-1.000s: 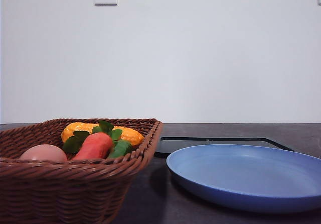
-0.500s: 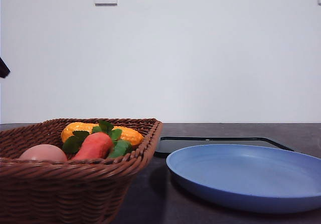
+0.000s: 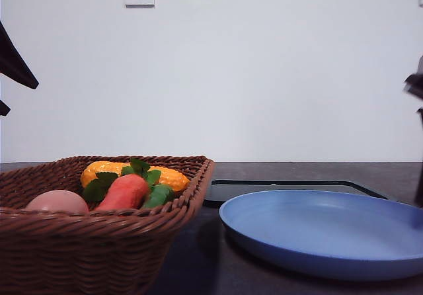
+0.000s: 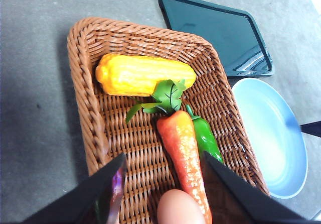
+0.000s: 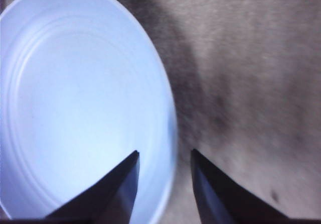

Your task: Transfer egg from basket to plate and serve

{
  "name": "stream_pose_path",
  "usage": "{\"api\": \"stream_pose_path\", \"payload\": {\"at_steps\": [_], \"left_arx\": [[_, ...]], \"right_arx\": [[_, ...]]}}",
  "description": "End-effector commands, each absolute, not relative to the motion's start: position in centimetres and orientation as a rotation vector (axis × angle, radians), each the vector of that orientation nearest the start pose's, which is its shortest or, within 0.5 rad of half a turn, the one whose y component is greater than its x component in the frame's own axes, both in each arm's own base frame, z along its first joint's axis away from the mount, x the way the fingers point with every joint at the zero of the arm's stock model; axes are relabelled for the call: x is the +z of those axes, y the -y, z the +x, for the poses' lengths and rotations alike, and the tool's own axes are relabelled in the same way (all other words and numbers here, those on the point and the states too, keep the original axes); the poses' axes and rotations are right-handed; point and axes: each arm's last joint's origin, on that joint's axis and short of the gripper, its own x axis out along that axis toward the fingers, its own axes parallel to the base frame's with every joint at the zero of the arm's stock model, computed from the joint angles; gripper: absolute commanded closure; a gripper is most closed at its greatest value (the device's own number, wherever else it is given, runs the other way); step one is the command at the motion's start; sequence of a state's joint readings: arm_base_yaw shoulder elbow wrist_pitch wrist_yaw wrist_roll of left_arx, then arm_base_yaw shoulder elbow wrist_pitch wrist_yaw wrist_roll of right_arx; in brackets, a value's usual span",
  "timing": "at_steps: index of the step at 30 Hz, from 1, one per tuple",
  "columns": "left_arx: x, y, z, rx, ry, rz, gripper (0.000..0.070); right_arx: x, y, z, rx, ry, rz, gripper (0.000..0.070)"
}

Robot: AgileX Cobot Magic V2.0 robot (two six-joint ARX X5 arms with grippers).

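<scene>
Both arms have come into the front view's side edges since a second ago. Your left end effector (image 4: 163, 184) hangs spread above the egg (image 4: 180, 207), which lies in the wicker basket (image 4: 83, 83) beside the carrot (image 4: 183, 151), with the corn (image 4: 135, 74) and green pepper (image 4: 204, 138) nearby. Your right end effector (image 5: 163, 176) is spread over the rim of the blue plate (image 5: 65, 108), which sits on the table (image 5: 251, 83) by the black tray (image 4: 220, 38).

Both tools, left (image 4: 163, 184) and right (image 5: 163, 181), hang with fingers parted.
</scene>
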State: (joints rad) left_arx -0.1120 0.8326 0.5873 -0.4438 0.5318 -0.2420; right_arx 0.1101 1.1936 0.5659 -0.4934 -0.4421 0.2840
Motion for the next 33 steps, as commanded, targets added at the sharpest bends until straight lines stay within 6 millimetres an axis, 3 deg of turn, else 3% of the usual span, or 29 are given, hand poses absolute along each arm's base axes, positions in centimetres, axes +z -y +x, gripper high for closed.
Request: {"api": "stream_pose_path", "payload": {"at_steps": [1,13,18,23,33], "left_arx": [[24.4,3.4,16.6,-0.553,-0.736,-0.357,0.0392],[24.4,3.4,16.6,-0.553,-0.736,-0.357,0.0392],[24.4,3.4,16.6,-0.554,-0.737,-0.358,0.0381],[25.2,3.8,16.4,-0.575,-0.76,-0.352,0.0274],[27.9,6.8,14.8,-0.705,-0.875,-0.276,0.0278]], "right_arx": [[16.6,-3.6,20.2,0.38,-1.184,0.445,0.0487],[15.1,-3.8,21.2,0.379,-1.217,0.465,0.07],[15.4,-3.7,21.2,0.376,-1.201,0.473,0.07],[16.9,-3.2,20.8,0.365,-1.129,0.488,0.07],[20.3,-0.5,18.9,0.274,-0.948,0.542,0.07]]}}
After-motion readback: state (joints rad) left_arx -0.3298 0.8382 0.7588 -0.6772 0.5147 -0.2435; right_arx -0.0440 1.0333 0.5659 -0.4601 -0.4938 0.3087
